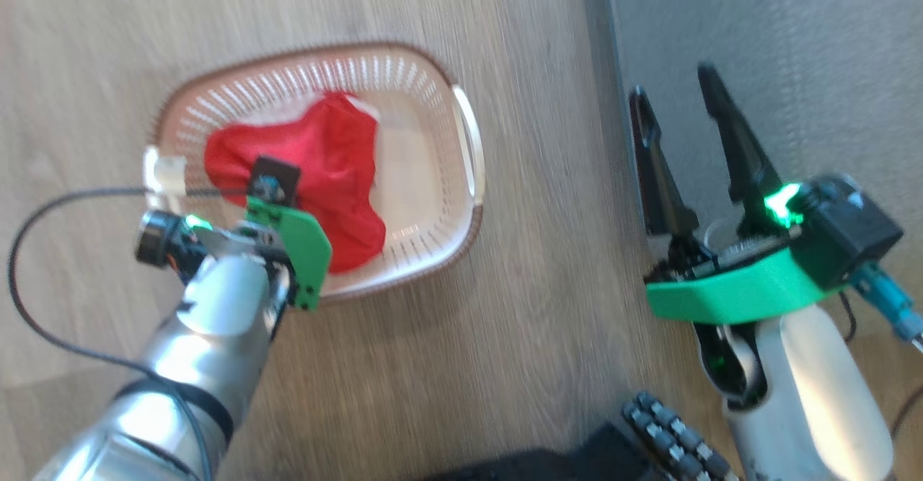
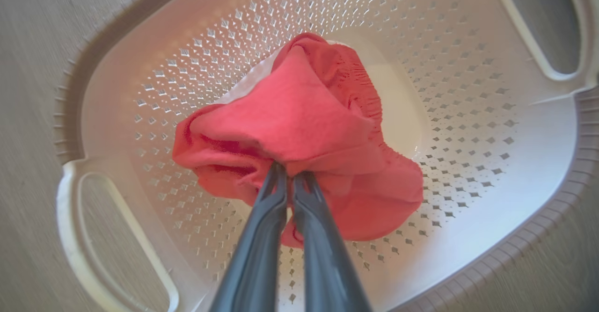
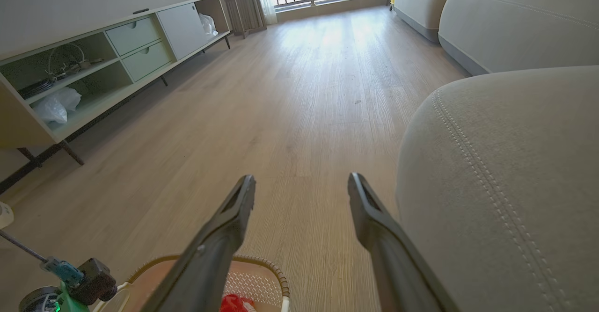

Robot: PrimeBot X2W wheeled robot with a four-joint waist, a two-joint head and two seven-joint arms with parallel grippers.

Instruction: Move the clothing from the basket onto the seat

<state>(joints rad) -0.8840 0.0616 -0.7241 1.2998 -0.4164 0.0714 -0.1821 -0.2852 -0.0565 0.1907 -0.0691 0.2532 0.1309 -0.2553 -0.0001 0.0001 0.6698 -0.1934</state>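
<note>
The left gripper [image 2: 289, 174] reaches down into the basket [image 1: 433, 84], its two dark fingers pressed nearly together, pinching a fold of the red clothing [image 2: 299, 115]. The clothing is bunched in a heap inside the basket, towards the end with the left handle, a strip of white showing at its far edge. I cannot tell whether it is clear of the basket's bottom. The basket stands on the wooden floor [image 1: 541, 322], near the grey sofa [image 3: 514, 162] but apart from it. The right gripper [image 1: 674, 84] hangs at the sofa's edge with its fingers spread wide and nothing between them. Further off, a low cabinet [image 3: 117, 54] with drawers and open shelves stands along the wall.
</note>
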